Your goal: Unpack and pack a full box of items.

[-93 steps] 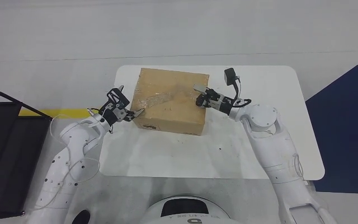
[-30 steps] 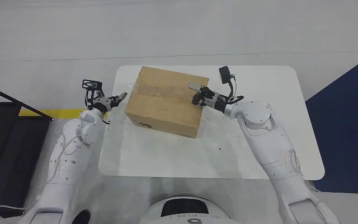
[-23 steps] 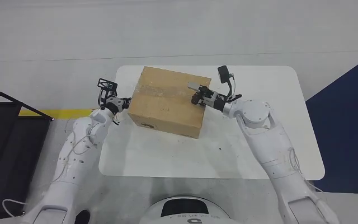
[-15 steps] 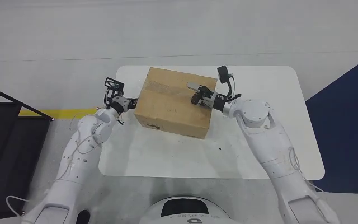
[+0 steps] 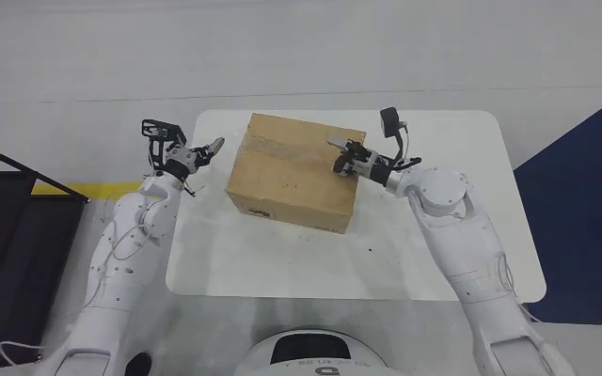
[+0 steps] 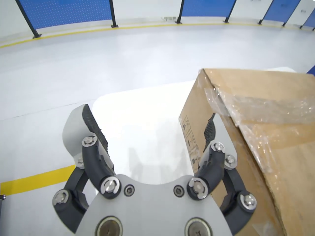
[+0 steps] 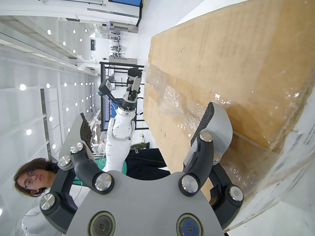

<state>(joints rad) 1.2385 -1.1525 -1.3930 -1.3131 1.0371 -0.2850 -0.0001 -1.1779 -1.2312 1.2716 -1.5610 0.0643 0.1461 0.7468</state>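
A closed brown cardboard box [image 5: 296,171] with clear tape along its top seam stands on the white table [image 5: 442,254], toward the back middle. My left gripper [image 5: 209,150] hovers open a short way off the box's left side, touching nothing; in the left wrist view the gripper [image 6: 149,121] has table between its fingers and the box [image 6: 260,128] beside it. My right gripper [image 5: 339,156] is open at the box's right top edge. In the right wrist view the gripper [image 7: 146,121] has one finger [image 7: 216,121] over the taped seam of the box [image 7: 221,50].
The table's front half and right side are bare. A black frame [image 5: 28,202] stands on the floor at the far left, by a yellow floor line [image 5: 71,188]. A dark blue panel [image 5: 564,179] stands at the right.
My left gripper has drawn back from the box's left side, outward and away. The box has slid slightly right over the earlier frames. My right gripper stays at the right top edge.
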